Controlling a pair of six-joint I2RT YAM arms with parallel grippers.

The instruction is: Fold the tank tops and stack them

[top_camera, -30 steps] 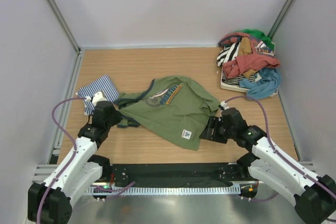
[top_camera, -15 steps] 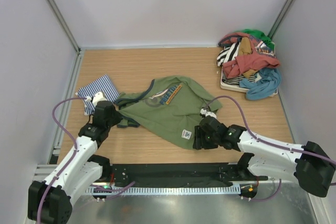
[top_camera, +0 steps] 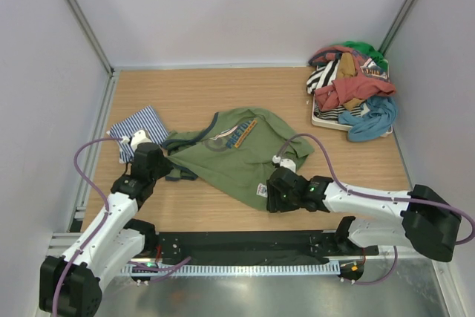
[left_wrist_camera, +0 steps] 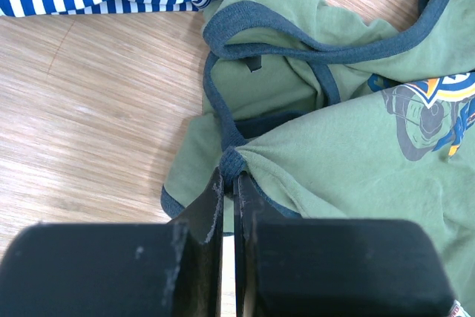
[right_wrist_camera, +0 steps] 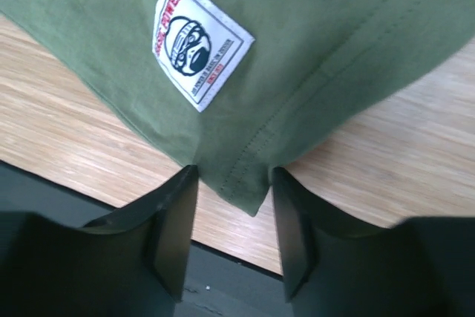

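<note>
Olive green cloth tank top (top_camera: 237, 154), pinched by my left hand (left_wrist_camera: 228, 181), needs my spread right hand (right_wrist_camera: 231, 176) to squeeze its hem (right_wrist_camera: 256, 146) before folding.

The right gripper (top_camera: 274, 198) has slid from the lower right toward the bottom centre of the top view, along the near edge of the green top (top_camera: 237, 150). Its fingers, a little closer together than before, now straddle the hem corner below the white label (right_wrist_camera: 202, 41). The right arm (top_camera: 371, 202) has stretched out low, and its cable (top_camera: 315, 143) has swung left over the top's right edge.
</note>
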